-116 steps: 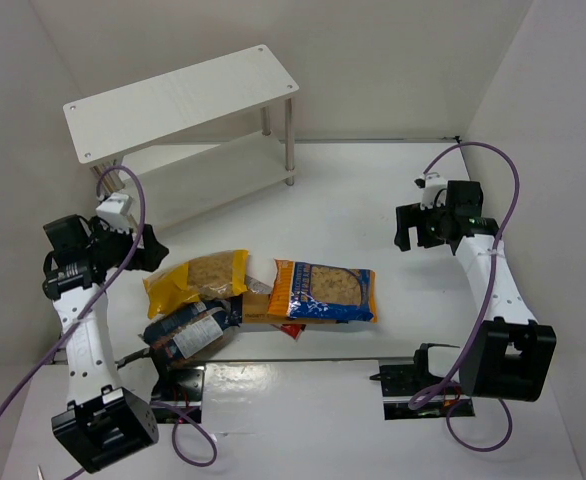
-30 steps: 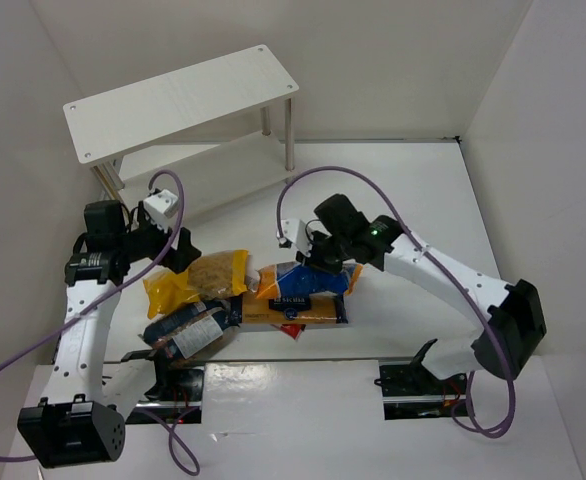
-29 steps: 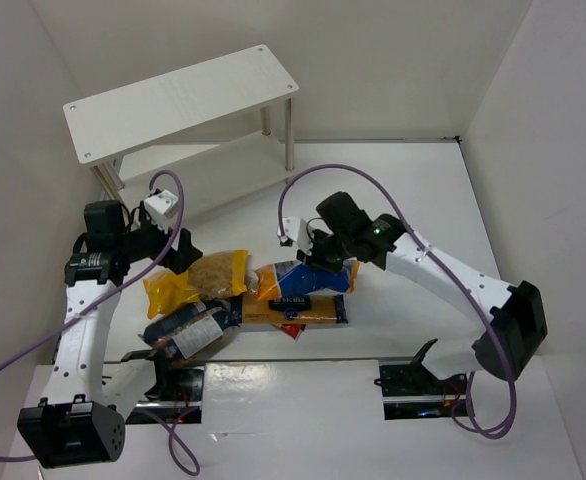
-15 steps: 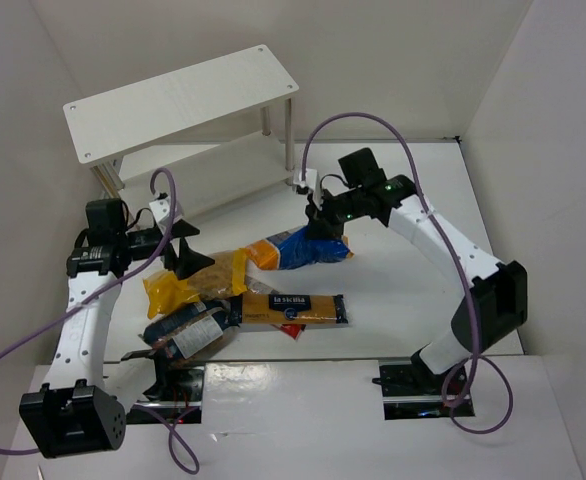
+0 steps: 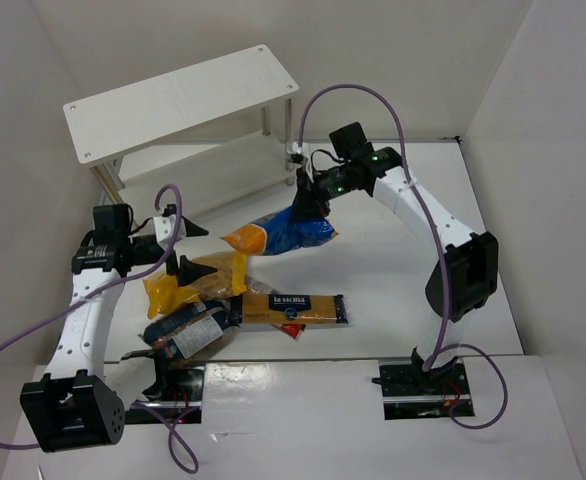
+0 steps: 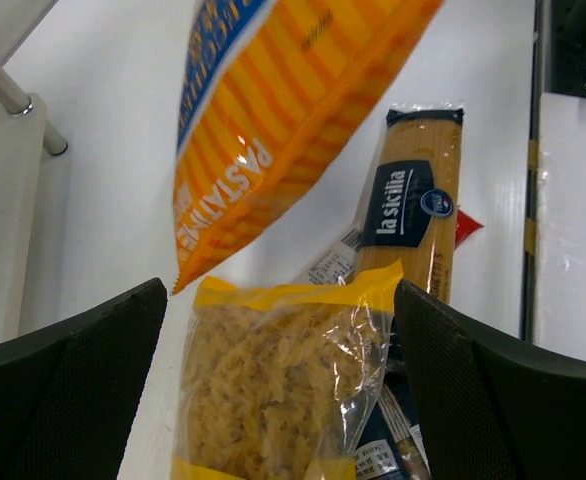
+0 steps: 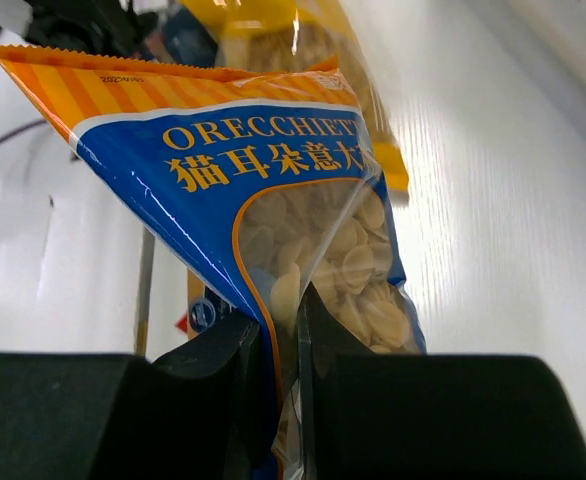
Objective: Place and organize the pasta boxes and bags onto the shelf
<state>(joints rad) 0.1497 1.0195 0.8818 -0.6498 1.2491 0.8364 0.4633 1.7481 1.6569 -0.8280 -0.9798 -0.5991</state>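
Right end effector (image 5: 306, 200) is clamped on the blue orecchiette bag (image 5: 278, 232). The bag hangs off the desk (image 5: 393, 290) around mid-desk, toward the far edge, with its orange end pointing to the left edge. The top view shows the grip only in part. The right wrist view shows more: both fingers (image 7: 235, 352) pinch the bag's edge, the "ORECCHIET" print is readable, and shell pasta shows through the window of the bag (image 7: 273, 200).

Left end effector (image 5: 187, 251) is spread wide with nothing held, well above the yellow fusilli bag (image 5: 195, 280) near the left edge. In the left wrist view that bag (image 6: 278, 390) sits between the two open fingers (image 6: 73, 400); contact can't be told. The same view catches the lifted bag's orange striped end (image 6: 263, 130) from underneath.

The la sicilia spaghetti pack (image 5: 293, 308) lies flat toward the near edge; its label is readable in the left wrist view (image 6: 413, 210). The dark blue-black bag (image 5: 188, 330) lies at the near-left, touching the fusilli bag. The white shelf (image 5: 183, 100) stands in the far-left corner, and no packages show on its top board.
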